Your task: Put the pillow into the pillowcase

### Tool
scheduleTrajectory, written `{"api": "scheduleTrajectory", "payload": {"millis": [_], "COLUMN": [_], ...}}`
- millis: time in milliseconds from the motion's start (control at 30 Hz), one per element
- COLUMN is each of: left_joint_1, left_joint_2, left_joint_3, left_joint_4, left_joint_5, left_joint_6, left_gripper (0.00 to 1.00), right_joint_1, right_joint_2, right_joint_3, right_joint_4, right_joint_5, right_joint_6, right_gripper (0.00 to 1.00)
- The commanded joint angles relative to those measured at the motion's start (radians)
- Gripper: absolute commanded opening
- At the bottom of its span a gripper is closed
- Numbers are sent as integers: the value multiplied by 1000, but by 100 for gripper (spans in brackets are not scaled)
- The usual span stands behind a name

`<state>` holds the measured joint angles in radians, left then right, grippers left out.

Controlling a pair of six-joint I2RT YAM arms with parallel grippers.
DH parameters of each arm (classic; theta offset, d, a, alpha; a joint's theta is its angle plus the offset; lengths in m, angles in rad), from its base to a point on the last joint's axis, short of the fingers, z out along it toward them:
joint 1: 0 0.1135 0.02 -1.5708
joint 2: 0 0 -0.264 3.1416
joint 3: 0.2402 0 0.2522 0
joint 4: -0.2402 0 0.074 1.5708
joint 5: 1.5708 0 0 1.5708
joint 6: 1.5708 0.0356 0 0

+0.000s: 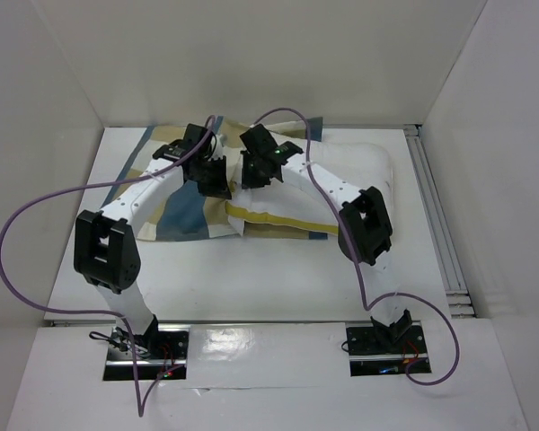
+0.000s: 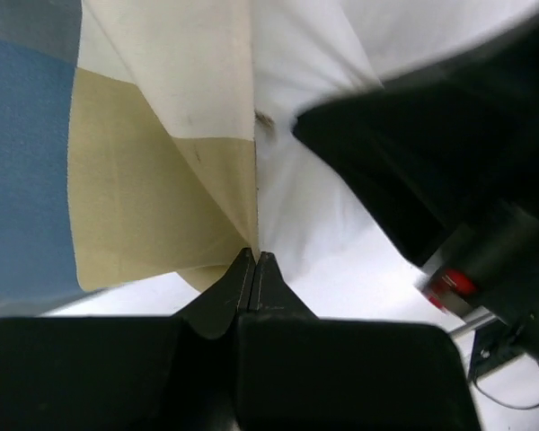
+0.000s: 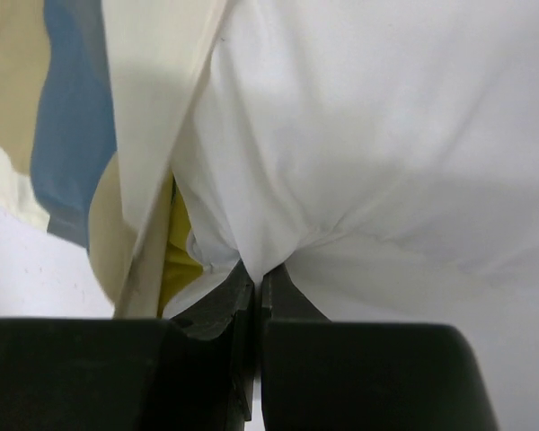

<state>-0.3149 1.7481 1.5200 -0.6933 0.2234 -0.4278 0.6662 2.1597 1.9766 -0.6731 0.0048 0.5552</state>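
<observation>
The pillowcase [image 1: 184,215], in blue, tan and cream blocks, lies at the left-centre of the table. The white pillow [image 1: 359,166] lies to its right, with its left end under the case's edge. My left gripper [image 1: 217,187] is shut on the pillowcase's tan and cream hem [image 2: 162,224], which runs into its closed tips [image 2: 254,257]. My right gripper [image 1: 249,180] sits right beside it, shut on a pinch of the pillow's white cover [image 3: 359,162] at its tips [image 3: 259,269]. The pillow's yellow edge band [image 3: 175,256] shows close to them, beside the pillowcase [image 3: 72,135].
White walls enclose the white table [image 1: 278,278] at the back and both sides. A metal rail [image 1: 436,224] runs along the right edge. Purple cables [image 1: 36,206] loop over the arms. The right arm's black body [image 2: 431,153] hangs close to the left gripper.
</observation>
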Motion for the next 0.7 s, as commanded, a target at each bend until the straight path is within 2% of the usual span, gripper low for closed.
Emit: {"api": "scheduleTrajectory", "payload": {"millis": [0, 133, 233, 367, 400, 433, 500, 533, 600, 633, 667], "left_joint_1": [-18, -18, -18, -9, 2, 2, 25, 25, 39, 54, 63], "left_joint_2": [2, 2, 13, 24, 34, 34, 60, 60, 60, 60, 60], "left_joint_3": [12, 46, 135, 175, 161, 151, 117, 105, 80, 66, 66], "left_joint_4": [-149, -149, -158, -167, -167, -167, -167, -155, -126, -126, -112], "left_joint_5": [79, 166, 257, 306, 306, 306, 289, 289, 280, 271, 271], "left_joint_6": [43, 31, -2, -25, -40, -54, -68, -68, -87, -88, -88], "left_gripper": [0, 0, 0, 0, 0, 0, 0, 0, 0, 0, 0], "right_joint_1": [13, 23, 23, -5, -20, -20, -45, -45, -56, -56, -65], "right_joint_2": [52, 111, 121, 100, 50, 16, -79, -108, -165, -222, -251], "right_joint_3": [83, 100, 24, -14, -103, -163, -308, -338, -402, -422, -439], "right_joint_4": [185, 204, 289, 346, 393, 525, 631, 651, 652, 639, 614], "right_joint_5": [170, 224, 236, 145, 112, 81, 12, 12, 12, 12, 12], "right_joint_6": [84, 146, 209, 302, 319, 356, 380, 390, 390, 371, 338], "right_gripper": [0, 0, 0, 0, 0, 0, 0, 5, 22, 41, 52]}}
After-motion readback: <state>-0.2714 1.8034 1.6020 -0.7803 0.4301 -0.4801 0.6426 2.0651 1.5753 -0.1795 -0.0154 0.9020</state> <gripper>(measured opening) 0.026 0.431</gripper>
